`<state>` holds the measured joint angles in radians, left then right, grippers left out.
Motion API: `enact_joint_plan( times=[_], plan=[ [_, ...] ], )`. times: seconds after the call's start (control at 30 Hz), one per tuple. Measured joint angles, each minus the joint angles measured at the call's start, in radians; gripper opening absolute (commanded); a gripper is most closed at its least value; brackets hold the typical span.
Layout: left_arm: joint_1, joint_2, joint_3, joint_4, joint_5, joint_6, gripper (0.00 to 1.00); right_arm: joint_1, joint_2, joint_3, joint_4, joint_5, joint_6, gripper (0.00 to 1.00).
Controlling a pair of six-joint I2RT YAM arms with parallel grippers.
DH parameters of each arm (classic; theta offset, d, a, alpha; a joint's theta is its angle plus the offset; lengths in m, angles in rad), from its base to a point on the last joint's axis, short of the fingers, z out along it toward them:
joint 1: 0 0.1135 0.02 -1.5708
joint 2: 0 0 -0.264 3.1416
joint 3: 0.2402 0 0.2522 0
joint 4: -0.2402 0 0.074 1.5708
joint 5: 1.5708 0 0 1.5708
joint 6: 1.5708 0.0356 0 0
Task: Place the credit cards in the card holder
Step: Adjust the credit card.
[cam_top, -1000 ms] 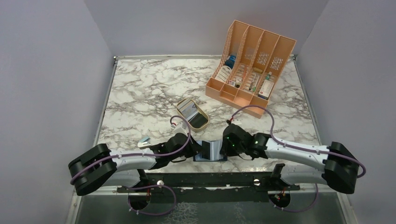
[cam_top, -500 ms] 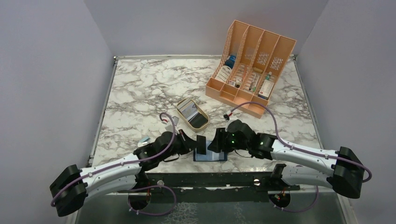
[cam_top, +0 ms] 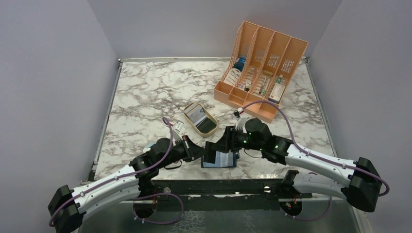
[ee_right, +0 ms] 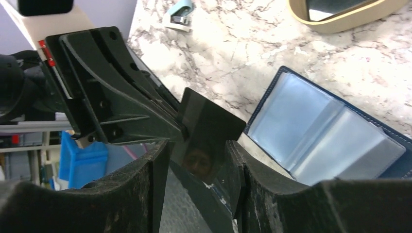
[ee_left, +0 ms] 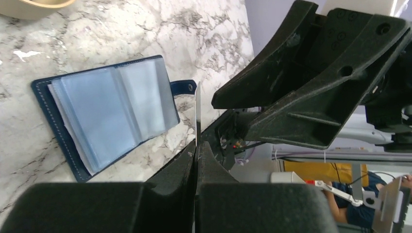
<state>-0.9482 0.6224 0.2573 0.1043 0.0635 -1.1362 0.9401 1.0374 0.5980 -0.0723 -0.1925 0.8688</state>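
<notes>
Black glossy plastic: a thin flat credit card (ee_right: 206, 128) was clenched in the left fingers (ee_left: 177, 170), pinched by one end, up in the air. The right fingers (ee_right: 141, 194) stood spread facing its flat side and did not look to be clamping it. The card looked light, stiff and slick; a flat-face pinch near one end should hold best, edges would likely slip. Below, the navy-blue wallet-like card holder (ee_right: 320, 131) lay open, clear sleeve pages up, on the white marble-pattern counter (ee_right: 233, 48). The sleeve film looked floppy, so the card probably needs feeding corner-first.
</notes>
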Motion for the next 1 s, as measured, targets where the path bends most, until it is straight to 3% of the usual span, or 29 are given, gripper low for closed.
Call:
enact_joint_plan(
  times=[0.1, 0.23, 0.43, 0.63, 0.9, 1.0],
  plan=[
    [0.000, -0.003, -0.006, 0.022, 0.026, 0.000, 0.00, -0.008, 0.000, 0.000, 0.021, -0.036, 0.009, 0.45],
    [0.000, -0.017, -0.037, 0.085, 0.053, -0.022, 0.00, -0.022, -0.002, -0.010, 0.051, -0.069, 0.029, 0.53],
    [0.001, -0.049, -0.061, 0.113, 0.064, -0.042, 0.00, -0.039, -0.023, -0.034, 0.052, -0.079, 0.072, 0.54],
    [0.004, -0.063, -0.061, 0.128, 0.068, -0.055, 0.00, -0.048, -0.052, -0.034, 0.050, -0.079, 0.096, 0.47],
    [0.005, -0.085, -0.061, 0.143, 0.072, -0.077, 0.00, -0.052, -0.062, -0.048, 0.050, -0.079, 0.118, 0.53],
    [0.005, -0.087, -0.061, 0.152, 0.072, -0.082, 0.00, -0.052, -0.062, -0.048, 0.043, -0.078, 0.122, 0.44]
  ],
)
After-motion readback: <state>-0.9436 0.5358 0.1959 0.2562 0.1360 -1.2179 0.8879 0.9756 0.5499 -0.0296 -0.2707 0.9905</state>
